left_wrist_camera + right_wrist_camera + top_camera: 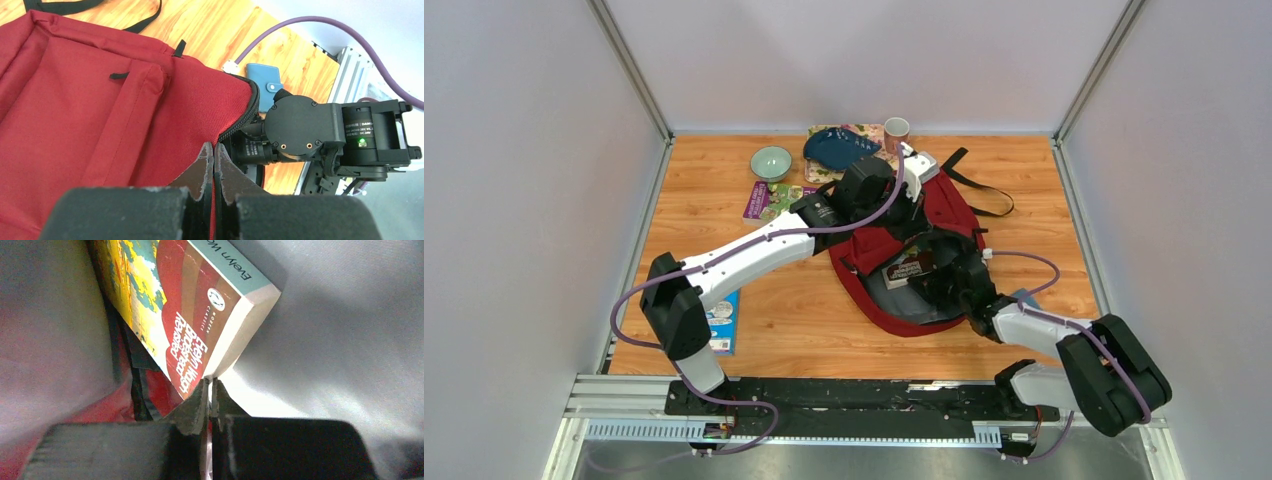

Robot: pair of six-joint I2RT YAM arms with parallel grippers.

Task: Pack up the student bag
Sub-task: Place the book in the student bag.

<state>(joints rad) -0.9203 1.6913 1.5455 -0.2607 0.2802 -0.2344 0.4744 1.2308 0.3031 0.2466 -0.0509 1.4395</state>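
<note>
Top external view: we see the wooden table with the student bag lying flat at its centre-right, its opening turned toward the arms and its black straps trailing to the far right. Both arms reach to it, the left from the far side and the right into the mouth.

In the left wrist view, the left gripper is pinched tight on the bag's red fabric right at the zipper rim.

In the right wrist view, the right gripper sits inside the grey lining with its fingers pressed together. Their tips meet the lower corner of a paperback book that lies tilted in the bag. We cannot tell whether they nip any of it.

A dark blue pouch lies at the far edge, with a green bowl to its left and a cup to its right. A small blue wallet rests on the table just beside the bag.
</note>
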